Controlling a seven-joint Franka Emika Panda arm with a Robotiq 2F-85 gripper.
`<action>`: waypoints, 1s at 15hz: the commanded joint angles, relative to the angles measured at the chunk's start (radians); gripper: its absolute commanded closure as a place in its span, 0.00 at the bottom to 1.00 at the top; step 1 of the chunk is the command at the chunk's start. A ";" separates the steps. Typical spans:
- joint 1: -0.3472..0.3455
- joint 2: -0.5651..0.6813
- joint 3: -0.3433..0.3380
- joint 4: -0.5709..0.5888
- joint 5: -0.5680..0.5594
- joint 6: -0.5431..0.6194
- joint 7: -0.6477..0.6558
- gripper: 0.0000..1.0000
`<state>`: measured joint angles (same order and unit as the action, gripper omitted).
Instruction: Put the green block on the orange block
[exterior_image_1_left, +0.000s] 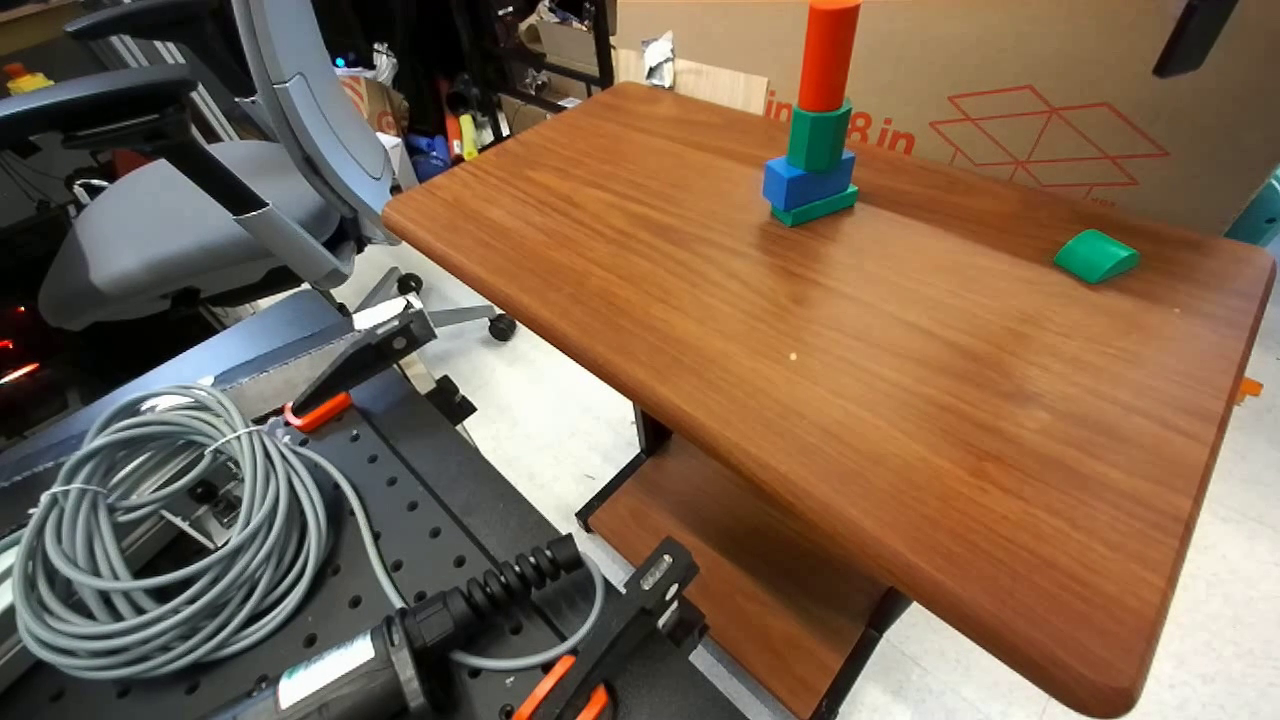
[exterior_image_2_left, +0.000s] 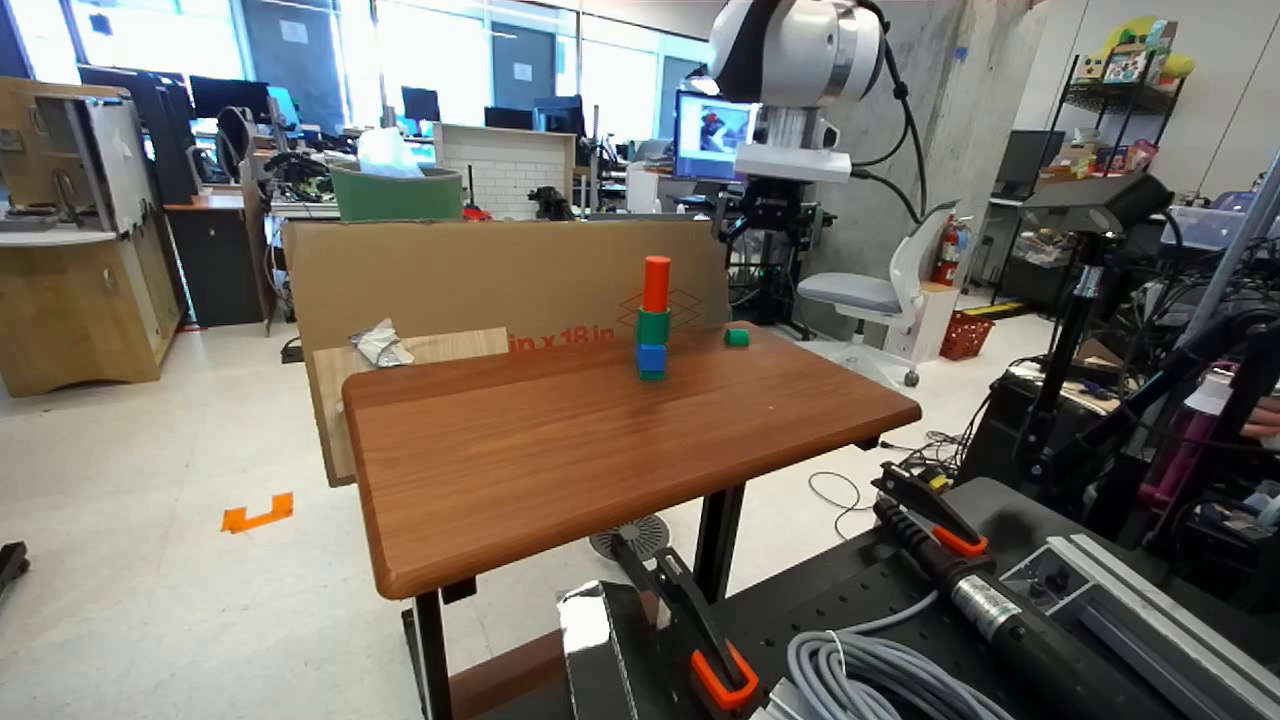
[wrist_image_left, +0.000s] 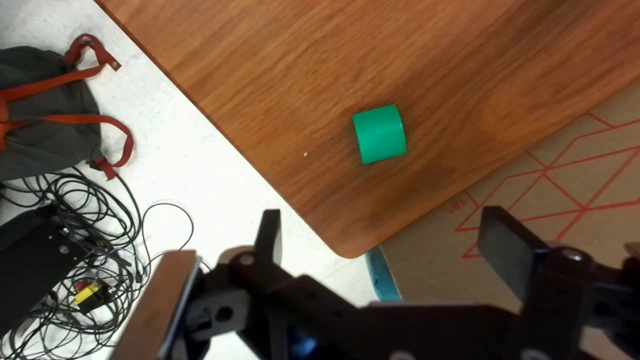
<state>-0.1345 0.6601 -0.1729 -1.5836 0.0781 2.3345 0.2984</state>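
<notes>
Holds the gripper (wrist_image_left: 382, 215) wide, raised higher than the bench (exterior_image_1_left: 900, 400). Has the green block (wrist_image_left: 381, 134) lying curved side up on the bench near a corner — well apart from the orange block (exterior_image_1_left: 829, 60), upright atop a green piece (exterior_image_1_left: 820, 140), a blue piece (exterior_image_1_left: 810, 184) and a thin green slab (exterior_image_1_left: 815, 210).

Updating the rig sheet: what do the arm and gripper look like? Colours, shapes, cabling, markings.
Arm: rounded white housing with black and silver-grey sections, then a pale, boxy bar beneath. Black cables loop alongside. Gripper: black, two-fingered, with jointed links, flat grey inner faces and exposed screw heads. No legible lettering on either.
</notes>
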 joint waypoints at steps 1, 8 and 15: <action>0.011 0.069 -0.008 0.089 -0.052 -0.036 -0.017 0.00; 0.004 0.126 0.015 0.136 -0.062 -0.063 -0.075 0.00; 0.012 0.179 0.013 0.164 -0.080 -0.092 -0.114 0.00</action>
<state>-0.1233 0.7996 -0.1607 -1.4769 0.0207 2.2869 0.2029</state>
